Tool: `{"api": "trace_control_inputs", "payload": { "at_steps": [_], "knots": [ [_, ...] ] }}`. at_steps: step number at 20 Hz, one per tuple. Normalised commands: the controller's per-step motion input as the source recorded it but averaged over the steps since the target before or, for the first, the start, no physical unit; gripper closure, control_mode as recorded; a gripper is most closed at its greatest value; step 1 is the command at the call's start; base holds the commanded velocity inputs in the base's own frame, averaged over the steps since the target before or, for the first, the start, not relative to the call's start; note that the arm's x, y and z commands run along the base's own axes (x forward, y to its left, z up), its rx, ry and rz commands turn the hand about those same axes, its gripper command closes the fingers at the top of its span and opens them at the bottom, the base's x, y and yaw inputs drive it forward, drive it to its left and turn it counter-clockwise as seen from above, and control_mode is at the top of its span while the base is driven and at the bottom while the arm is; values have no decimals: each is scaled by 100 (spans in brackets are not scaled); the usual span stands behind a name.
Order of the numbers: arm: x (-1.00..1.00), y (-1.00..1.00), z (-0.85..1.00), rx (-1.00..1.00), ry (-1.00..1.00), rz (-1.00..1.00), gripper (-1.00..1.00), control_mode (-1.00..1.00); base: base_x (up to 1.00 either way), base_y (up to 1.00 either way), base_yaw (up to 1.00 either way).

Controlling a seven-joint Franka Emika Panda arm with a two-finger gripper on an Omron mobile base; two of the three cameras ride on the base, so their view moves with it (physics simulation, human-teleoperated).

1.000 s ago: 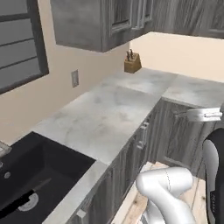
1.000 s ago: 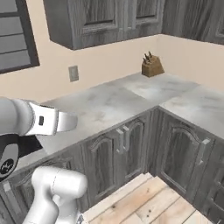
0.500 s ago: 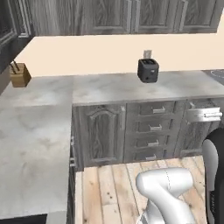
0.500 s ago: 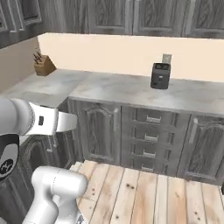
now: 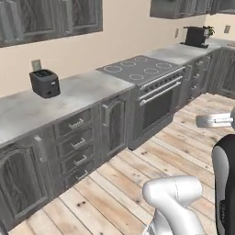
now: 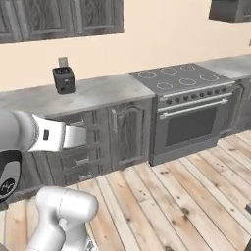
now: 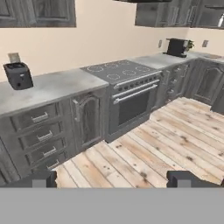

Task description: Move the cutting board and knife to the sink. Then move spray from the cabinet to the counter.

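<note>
My gripper (image 7: 113, 179) is open, its two dark fingertips (image 7: 39, 179) spread wide with nothing between them, hanging over the plank floor (image 7: 144, 148). It faces a grey marbled counter (image 7: 52, 87) with a beige backsplash and a wall outlet (image 7: 14, 57). That counter (image 5: 82, 92) (image 6: 98, 90) also runs across both base views. The sink is out of view. Dark grey wall cabinets (image 5: 46, 18) hang shut above the counter.
A black toaster (image 5: 44, 83) (image 6: 64, 80) (image 7: 17, 75) stands on the counter. To its right is a stove (image 5: 137, 69) (image 6: 181, 78) (image 7: 116, 70) with an oven below, then a coffee machine (image 5: 196, 36) (image 7: 176, 47). Drawers and arched-panel lower cabinets (image 6: 130, 132) line the wooden floor (image 5: 137, 170).
The whole picture has swung: the base has turned from the sink and knife-block corner, past the toaster, to the stove run. The gripper stays open.
</note>
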Motion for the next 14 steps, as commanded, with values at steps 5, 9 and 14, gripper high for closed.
{"api": "trace_control_inputs", "payload": {
  "at_steps": [5, 9, 14],
  "knots": [
    [0, 0, 0, 0, 0, 0, -100, 100, 12, 23, -96],
    [0, 0, 0, 0, 0, 0, -100, 100, 90, 78, -62],
    [0, 0, 0, 0, 0, 0, -100, 100, 100, 100, -50]
  ]
}}
